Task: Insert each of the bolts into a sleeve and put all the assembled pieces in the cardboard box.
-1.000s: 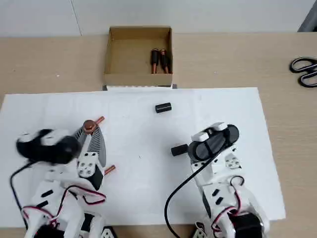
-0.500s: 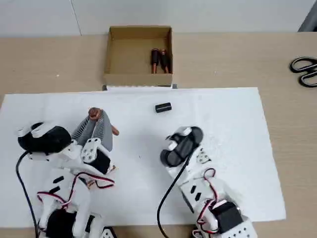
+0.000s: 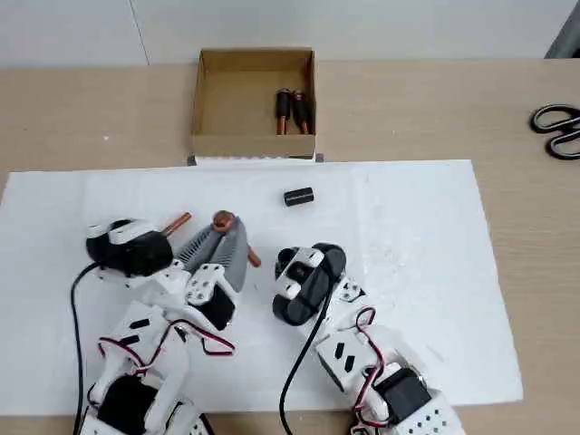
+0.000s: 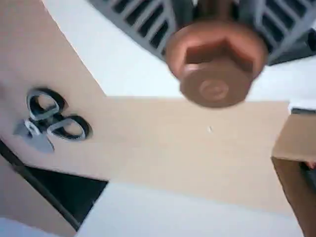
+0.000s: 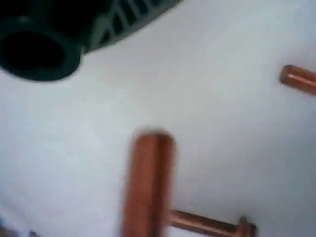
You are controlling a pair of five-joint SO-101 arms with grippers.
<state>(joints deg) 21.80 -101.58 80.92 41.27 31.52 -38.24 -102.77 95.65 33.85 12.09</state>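
The wooden table (image 3: 91, 109) carries a white paper sheet (image 3: 408, 227). A cardboard box (image 3: 204, 100) with assembled pieces (image 3: 294, 111) inside stands well ahead of both grippers. A spare sleeve (image 3: 298, 196) lies nearer them, and scissors (image 3: 555, 130) lie far off past the right arm. The left gripper (image 3: 222, 237) is clamped on a copper bolt (image 3: 224, 219), with a loose bolt (image 3: 178, 222) just beside it. Close by, the right gripper (image 5: 59, 37) pinches a black sleeve (image 5: 34, 54).

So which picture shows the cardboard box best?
The high view: the whole cardboard box is seen from above, open, with assembled pieces lying inside it. The left wrist view catches just one corner of it.
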